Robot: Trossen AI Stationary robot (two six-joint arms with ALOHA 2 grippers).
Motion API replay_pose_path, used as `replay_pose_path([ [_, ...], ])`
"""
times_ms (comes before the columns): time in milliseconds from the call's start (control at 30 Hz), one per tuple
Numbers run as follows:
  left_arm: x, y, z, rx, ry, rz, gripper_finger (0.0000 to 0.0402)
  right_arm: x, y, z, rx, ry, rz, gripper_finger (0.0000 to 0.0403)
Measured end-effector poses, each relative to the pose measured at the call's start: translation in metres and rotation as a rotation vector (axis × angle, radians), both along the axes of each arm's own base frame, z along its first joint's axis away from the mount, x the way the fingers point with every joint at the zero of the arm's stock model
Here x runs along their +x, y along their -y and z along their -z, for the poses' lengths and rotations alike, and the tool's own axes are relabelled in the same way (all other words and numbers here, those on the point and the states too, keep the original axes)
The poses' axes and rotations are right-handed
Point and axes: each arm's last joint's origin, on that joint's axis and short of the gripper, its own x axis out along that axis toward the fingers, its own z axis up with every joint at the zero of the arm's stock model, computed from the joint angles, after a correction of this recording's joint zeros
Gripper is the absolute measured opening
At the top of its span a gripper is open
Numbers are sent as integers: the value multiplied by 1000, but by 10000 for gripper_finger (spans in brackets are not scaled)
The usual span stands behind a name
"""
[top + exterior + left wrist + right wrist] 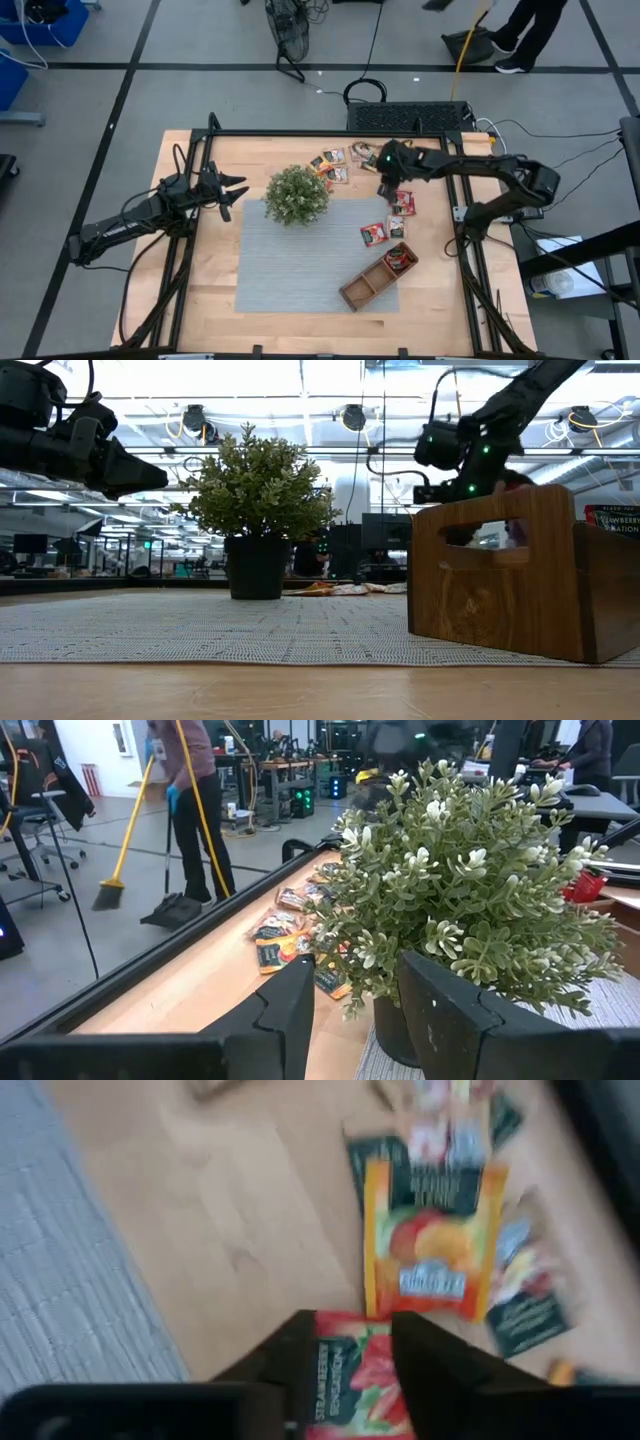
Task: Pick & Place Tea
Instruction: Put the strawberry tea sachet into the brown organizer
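Note:
Tea sachets lie flat on the wooden table in loose groups: one behind the plant (335, 165), one by my right gripper (402, 203), a pair on the mat's edge (378, 232). My right gripper (384, 186) slants down over them. In its wrist view its fingers (355, 1325) stand apart, with a red sachet (350, 1370) showing in the gap and an orange sachet (430, 1250) lying beyond. My left gripper (232, 190) waits open and level, just left of the potted plant (296, 195), touching nothing. The wooden tray (378, 277) has red sachets in its far compartment. My right gripper has its fingers on either side of the red sachet (345, 1355), coming down at a slant. The view is blurred, and I cannot tell whether the fingers touch the sachet or whether it lies on the table below them.
A grey mat (300, 260) covers the table's middle, with the plant on its far left corner and the tray on its near right corner. A black frame runs along the table's edges. Beyond the far edge a person (190, 800) sweeps the floor.

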Motion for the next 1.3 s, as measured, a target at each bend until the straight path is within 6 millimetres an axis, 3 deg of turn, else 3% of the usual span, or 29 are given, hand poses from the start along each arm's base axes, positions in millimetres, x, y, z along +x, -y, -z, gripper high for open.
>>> replay_pose_path([
  [267, 0, 0, 0, 0, 0, -1, 147, -16, 28, 29, 157, -85, 114, 254],
  [500, 0, 0, 0, 0, 0, 0, 147, -15, 31, 41, 183, -130, 104, 286],
  [933, 0, 0, 0, 0, 0, 0, 147, -16, 23, 46, 228, -189, 92, 217],
  [1100, 0, 0, 0, 0, 0, 0, 148, -16, 23, 47, 234, -187, 110, 156],
  [1300, 0, 0, 0, 0, 0, 0, 147, -17, 22, 47, 241, -194, 110, 55],
])
